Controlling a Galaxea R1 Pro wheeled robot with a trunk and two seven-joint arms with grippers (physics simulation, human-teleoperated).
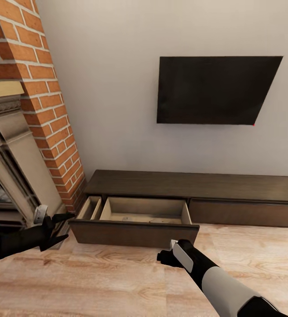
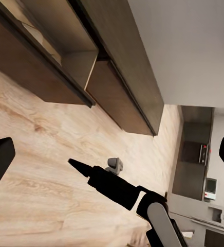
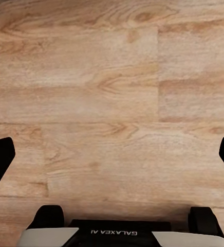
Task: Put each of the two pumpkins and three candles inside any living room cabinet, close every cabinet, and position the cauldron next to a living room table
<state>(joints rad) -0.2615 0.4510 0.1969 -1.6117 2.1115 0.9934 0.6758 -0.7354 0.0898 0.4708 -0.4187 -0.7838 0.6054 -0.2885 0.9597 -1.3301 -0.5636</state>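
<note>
The long dark-brown cabinet [image 1: 192, 185] stands against the wall under the TV. Its left drawer [image 1: 135, 233] is pulled out and shows a pale tan inside with faint low shapes I cannot identify; the drawer front to the right of it is shut. My left gripper [image 1: 69, 226] hangs open left of the drawer's corner, nothing between its fingers. My right gripper [image 1: 163, 257] points down at the floor just in front of the drawer, open and empty [image 3: 112, 154]. The left wrist view shows the cabinet [image 2: 127, 62] and the right arm [image 2: 122, 190]. Pumpkins, candles, cauldron and table are out of view.
A brick-and-stone fireplace [image 1: 42, 97] rises at the left, close to the left arm. A black TV [image 1: 214, 90] hangs on the wall. Light wood plank floor [image 1: 117, 281] lies in front of the cabinet. Dark kitchen units [image 2: 194, 154] show far off.
</note>
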